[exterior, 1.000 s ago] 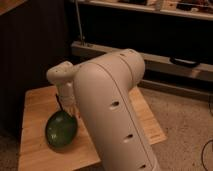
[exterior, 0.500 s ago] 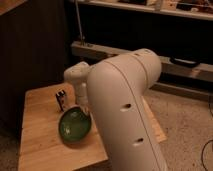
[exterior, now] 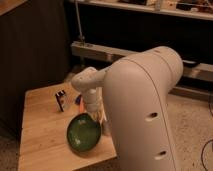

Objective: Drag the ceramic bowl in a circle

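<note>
Looking from our own big white arm housing (exterior: 142, 115), which fills the near right of the view, we find the ceramic bowl (exterior: 83, 134) just to its left, held tilted by its rim over the wooden table (exterior: 40, 125) close to the near right edge. Our gripper (exterior: 94, 116) comes down at the bowl's far right rim, below the white wrist joint (exterior: 87, 82); its claw is pinched on the rim.

We judge that the circling drag is under way and that the bowl now lies at the near side of its loop. To do this step well, we should keep a firm grip on the bowl's rim. A glossy glazed bowl will probably skid easily, so a steady, even sweep suits it better than jerks. The table's near edge and right edge are close by, so we want the arc to curve back toward the middle of the board.

Farther back, 1 small dark object (exterior: 61, 99) stands upright near the far side of the table, with something orange (exterior: 79, 101) just beside the wrist. We should keep the loop tight enough to pass short of both.
</note>
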You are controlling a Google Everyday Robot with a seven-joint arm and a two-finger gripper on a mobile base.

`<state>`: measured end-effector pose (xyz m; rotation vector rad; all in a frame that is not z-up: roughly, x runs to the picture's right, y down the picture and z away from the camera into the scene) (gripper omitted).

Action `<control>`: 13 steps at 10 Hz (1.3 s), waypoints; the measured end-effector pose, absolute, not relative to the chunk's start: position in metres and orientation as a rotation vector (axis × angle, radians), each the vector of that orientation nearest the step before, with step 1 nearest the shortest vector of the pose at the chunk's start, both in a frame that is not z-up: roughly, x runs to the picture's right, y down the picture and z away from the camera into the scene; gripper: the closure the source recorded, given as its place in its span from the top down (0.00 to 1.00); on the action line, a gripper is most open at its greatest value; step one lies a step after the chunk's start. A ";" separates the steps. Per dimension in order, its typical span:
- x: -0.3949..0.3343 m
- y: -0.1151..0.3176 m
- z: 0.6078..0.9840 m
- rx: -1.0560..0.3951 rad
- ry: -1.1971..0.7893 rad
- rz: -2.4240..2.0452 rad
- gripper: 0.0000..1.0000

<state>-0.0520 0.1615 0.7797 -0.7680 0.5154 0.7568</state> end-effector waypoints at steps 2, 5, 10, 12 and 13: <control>-0.066 0.187 0.762 -0.789 0.505 0.684 0.00; -0.097 0.223 0.737 -0.841 0.467 0.581 0.00; -0.156 0.235 0.737 -0.933 0.398 0.503 0.00; -0.177 0.232 0.742 -0.954 0.379 0.493 0.00; -0.189 0.229 0.744 -0.963 0.365 0.492 0.00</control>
